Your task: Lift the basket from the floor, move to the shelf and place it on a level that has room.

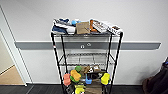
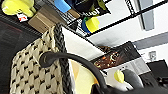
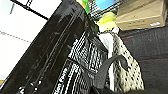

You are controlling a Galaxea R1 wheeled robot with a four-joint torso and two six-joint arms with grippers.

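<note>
Head view: facing the shelf (image 1: 86, 60) square on, black posts upright against a pale wall with a grey rail (image 1: 140, 45). Topmost tier crowded with boxes and packets (image 1: 85, 27), from 10 o'clock to 2 o'clock of the rack. Middle level (image 1: 86, 60), a silver-grey wire grid, bare. Lowest tier at 6 o'clock packed with bright soft toys in orange, green and yellow. Dark carpet floor (image 1: 37, 89) along the base; tan wood flooring (image 1: 8, 76) through a doorway at 8 o'clock.

Left wrist view: the basket (image 2: 32, 72) close up, cream-and-dark dotted weave, dark braided corner edge (image 2: 61, 57) running up its side, pale lining (image 2: 80, 47) showing inside. Long axis hard to judge at this range; probably running away from the camera toward the rack. A dark curved handle (image 2: 75, 61) arching over the rim. Left gripper's fingers closed on something. A brown cardboard box (image 2: 42, 18) and a yellow soft toy beyond on the rack's lowest tier.

Right wrist view: the same basket (image 3: 125, 65) seen from its other side, held up by its handles in front of the rack, above dark carpet (image 3: 152, 50). A dark curved handle (image 3: 110, 66) at its rim. A large black glossy slab (image 3: 57, 50) tilted across the near side. Right gripper's fingers likewise closed on something.
</note>
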